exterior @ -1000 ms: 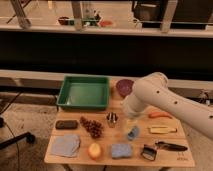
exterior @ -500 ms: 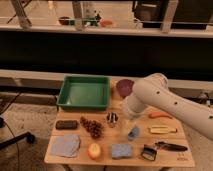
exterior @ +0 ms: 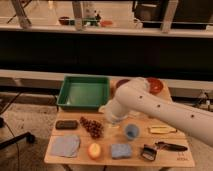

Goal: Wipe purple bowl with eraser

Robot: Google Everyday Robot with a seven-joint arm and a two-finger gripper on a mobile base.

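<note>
The purple bowl (exterior: 121,83) sits at the back of the wooden table, right of the green tray, partly hidden behind my arm. The eraser (exterior: 66,124) is a dark flat block lying at the table's left side, below the tray. My gripper (exterior: 111,120) hangs at the end of the white arm over the table's middle, just right of a bunch of grapes (exterior: 91,127). It is well right of the eraser and in front of the purple bowl.
A green tray (exterior: 84,93) stands at back left and an orange-red bowl (exterior: 154,85) at back right. In front lie a blue cloth (exterior: 66,145), a fruit (exterior: 94,150), a blue sponge (exterior: 121,150), a blue cup (exterior: 132,131), a black-handled brush (exterior: 161,147) and a yellow item (exterior: 162,129).
My arm has shifted a little left and lower over the table's middle, covering more of the purple bowl but uncovering the orange-red bowl. The objects have not moved.
</note>
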